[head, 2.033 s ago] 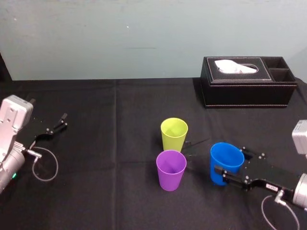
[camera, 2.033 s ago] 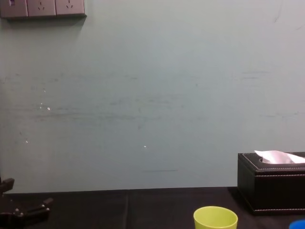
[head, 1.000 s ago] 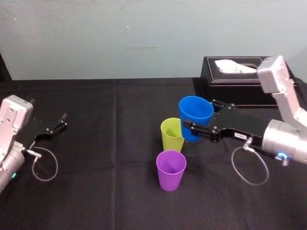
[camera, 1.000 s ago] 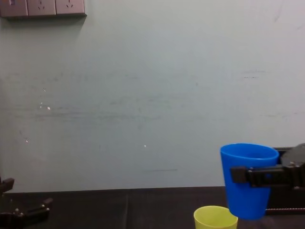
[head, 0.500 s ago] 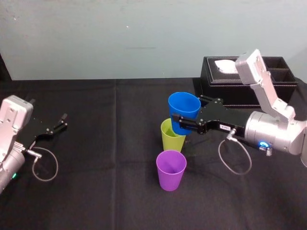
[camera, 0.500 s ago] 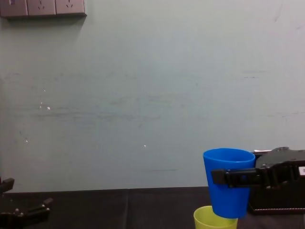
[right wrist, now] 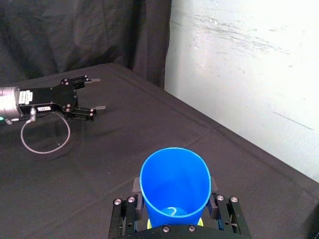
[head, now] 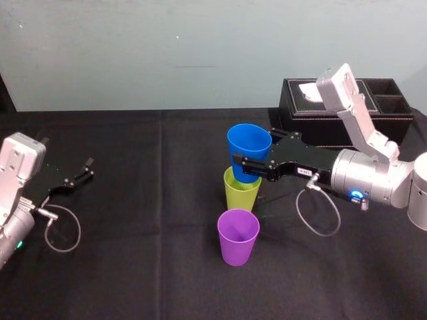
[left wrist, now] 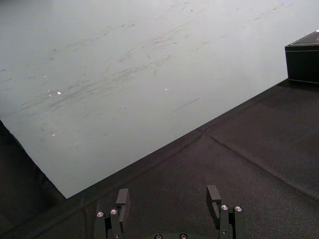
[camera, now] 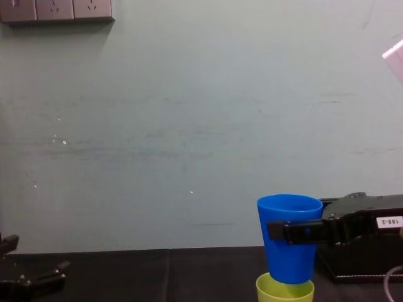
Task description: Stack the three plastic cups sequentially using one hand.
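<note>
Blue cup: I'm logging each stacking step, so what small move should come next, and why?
Probably lower it straight down: the right claw holds the blue cup upright, its base at the mouth of the lime-green cup, not yet seated. The left claw sits parked aside.

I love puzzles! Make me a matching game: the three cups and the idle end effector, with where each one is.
1. blue cup
2. lime-green cup
3. purple cup
4. left end effector

A. alone, nearest the robot
B. gripped by the right end effector
C. open, parked at the table's left
D. on the table, under the held cup

Pairs: 1-B, 2-D, 3-A, 4-C.
</note>
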`<action>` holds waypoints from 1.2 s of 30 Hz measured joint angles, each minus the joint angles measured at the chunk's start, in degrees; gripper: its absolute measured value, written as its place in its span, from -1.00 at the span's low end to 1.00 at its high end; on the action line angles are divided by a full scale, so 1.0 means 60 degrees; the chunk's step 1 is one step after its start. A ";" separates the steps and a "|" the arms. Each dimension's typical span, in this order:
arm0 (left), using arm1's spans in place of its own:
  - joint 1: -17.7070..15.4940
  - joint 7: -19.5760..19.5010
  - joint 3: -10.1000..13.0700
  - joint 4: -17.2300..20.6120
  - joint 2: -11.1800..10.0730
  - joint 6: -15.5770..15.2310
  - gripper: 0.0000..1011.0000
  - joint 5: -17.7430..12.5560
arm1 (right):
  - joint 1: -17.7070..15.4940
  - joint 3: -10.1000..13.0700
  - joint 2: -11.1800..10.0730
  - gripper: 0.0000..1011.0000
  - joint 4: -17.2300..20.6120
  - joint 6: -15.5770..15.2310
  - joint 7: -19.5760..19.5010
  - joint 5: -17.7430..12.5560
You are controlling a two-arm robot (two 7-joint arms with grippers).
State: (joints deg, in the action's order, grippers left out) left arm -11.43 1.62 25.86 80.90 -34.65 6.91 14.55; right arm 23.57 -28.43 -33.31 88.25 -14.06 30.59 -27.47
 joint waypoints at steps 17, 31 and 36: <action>0.0000 0.0000 0.0000 0.0000 0.0000 0.0000 1.00 0.0000 | 0.0075 -0.0140 0.0160 0.43 -0.0263 0.0052 -0.0037 0.0165; 0.0000 0.0000 0.0000 0.0000 0.0000 0.0000 1.00 0.0000 | 0.0156 -0.0192 0.0308 0.43 -0.0581 0.0084 -0.0032 0.0307; 0.0000 0.0000 0.0000 0.0000 0.0000 0.0000 1.00 0.0000 | 0.0169 -0.0214 0.0376 0.43 -0.0698 0.0133 -0.0026 0.0358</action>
State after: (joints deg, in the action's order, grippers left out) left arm -11.43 1.62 25.86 80.90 -34.64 6.91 14.55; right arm 24.59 -29.72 -31.06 84.06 -13.26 30.43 -25.32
